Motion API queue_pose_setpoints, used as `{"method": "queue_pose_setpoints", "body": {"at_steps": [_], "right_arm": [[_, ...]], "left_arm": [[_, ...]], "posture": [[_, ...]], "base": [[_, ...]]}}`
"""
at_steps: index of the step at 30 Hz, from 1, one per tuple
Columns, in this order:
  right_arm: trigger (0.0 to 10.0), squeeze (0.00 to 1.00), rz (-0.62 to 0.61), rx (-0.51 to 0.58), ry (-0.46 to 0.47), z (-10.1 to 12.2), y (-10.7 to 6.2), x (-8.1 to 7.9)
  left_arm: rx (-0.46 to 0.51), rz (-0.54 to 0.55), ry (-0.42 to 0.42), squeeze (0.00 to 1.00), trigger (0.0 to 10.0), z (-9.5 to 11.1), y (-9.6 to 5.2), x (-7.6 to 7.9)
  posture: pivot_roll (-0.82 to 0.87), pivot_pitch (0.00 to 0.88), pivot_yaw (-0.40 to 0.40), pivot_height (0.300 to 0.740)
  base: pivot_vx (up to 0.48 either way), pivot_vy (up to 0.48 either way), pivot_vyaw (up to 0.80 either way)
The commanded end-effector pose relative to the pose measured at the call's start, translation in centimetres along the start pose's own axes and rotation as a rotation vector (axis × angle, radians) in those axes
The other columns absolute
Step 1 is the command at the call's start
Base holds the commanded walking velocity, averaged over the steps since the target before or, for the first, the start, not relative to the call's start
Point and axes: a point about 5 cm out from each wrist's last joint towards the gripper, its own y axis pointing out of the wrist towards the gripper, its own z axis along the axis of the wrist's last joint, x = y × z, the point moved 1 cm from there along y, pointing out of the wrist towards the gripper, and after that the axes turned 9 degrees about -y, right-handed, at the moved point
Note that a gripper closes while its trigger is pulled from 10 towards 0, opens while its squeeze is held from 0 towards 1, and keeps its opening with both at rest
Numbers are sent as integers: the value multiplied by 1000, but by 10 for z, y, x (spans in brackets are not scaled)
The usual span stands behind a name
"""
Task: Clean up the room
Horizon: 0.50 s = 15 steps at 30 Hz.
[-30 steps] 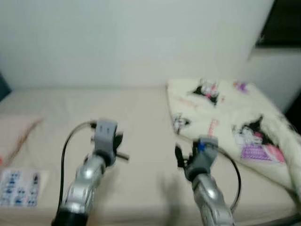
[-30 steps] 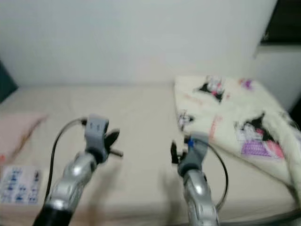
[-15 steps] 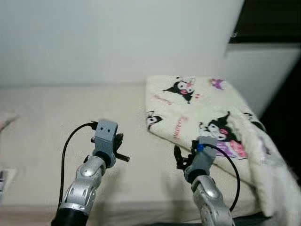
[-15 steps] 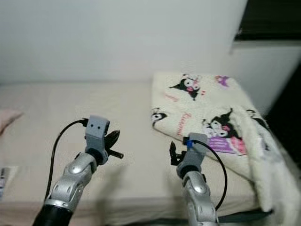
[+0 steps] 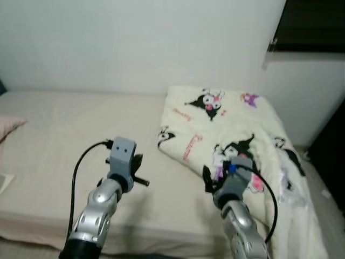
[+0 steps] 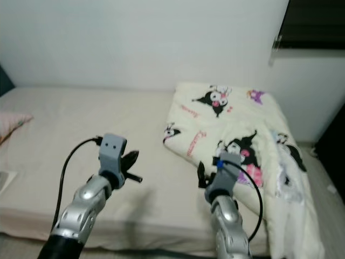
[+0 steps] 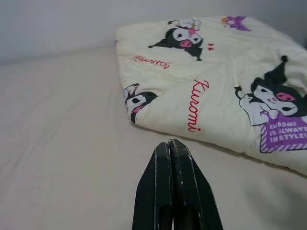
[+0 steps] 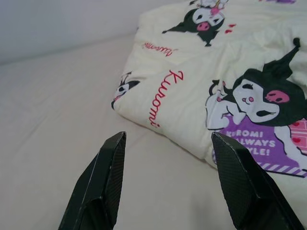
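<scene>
A cream blanket point(image 5: 226, 124) printed with black cartoon figures lies crumpled on the right part of a bed point(image 5: 64, 129) with a beige sheet, and its right side hangs over the bed's edge. My left gripper point(image 7: 169, 143) is shut with nothing in it, held above the bare sheet a little short of the blanket's near corner point(image 7: 139, 112). My right gripper point(image 8: 168, 136) is open, its two fingers point(image 8: 108, 167) spread above the sheet just before the blanket's edge. In the left eye view both arms are raised in front of me, the left gripper point(image 5: 137, 164) left of the blanket and the right gripper point(image 5: 207, 177) at its near edge.
A pink pillow point(image 5: 8, 127) lies at the bed's far left, with a flat white thing point(image 5: 4, 183) near the front left edge. A white wall runs behind the bed. A dark window point(image 5: 312, 24) is at the upper right, and floor point(image 5: 329, 199) lies right of the bed.
The camera has swung right and drawn back, so the blanket sits nearer the middle and its hanging side shows. Both arms keep their pose, left fingers together, right fingers spread.
</scene>
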Motion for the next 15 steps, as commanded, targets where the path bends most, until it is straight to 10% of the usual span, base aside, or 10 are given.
{"method": "queue_pose_setpoints", "body": {"at_steps": [1, 15], "right_arm": [[10000, 0, 3, -6, -2, -2, -1, -1], [10000, 0, -34, -6, 9, -4, -1, 5]], "left_arm": [[-20, 0, 12, 0, 10000, -3, -1, -2], [-25, -2, 11, 0, 10000, -4, -1, -2]], "posture": [[-61, 14, 42, 740], [-61, 21, 46, 740]], "base": [[0, -412, 0], [0, -414, 315]]}}
